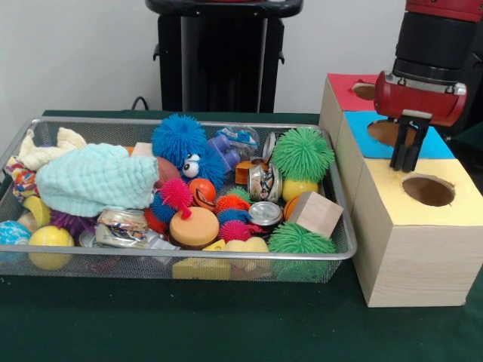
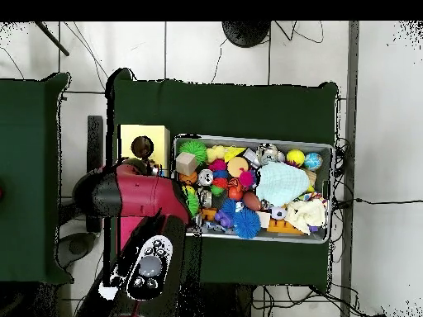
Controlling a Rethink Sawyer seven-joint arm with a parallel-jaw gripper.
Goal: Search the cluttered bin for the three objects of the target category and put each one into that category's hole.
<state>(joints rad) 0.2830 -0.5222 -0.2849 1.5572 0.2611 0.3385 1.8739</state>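
The gripper (image 1: 406, 164) hangs over the row of boxes, its dark fingers (image 1: 412, 143) pressed close together and holding nothing, tips just above the seam between the blue-topped box (image 1: 362, 130) and the yellow one. The hole (image 1: 429, 190) in the yellow top sits just beside those tips, open and dark (nothing showing inside it). To the side, the bin (image 1: 343, 253) is heaped: a blue fuzzy creature (image 1: 183, 143) with googly eyes, two green spiky balls (image 1: 303, 154), a pale mint cloth (image 1: 96, 179), a wooden block (image 1: 315, 213). From overhead, the red arm (image 2: 136, 202) covers most of the boxes.
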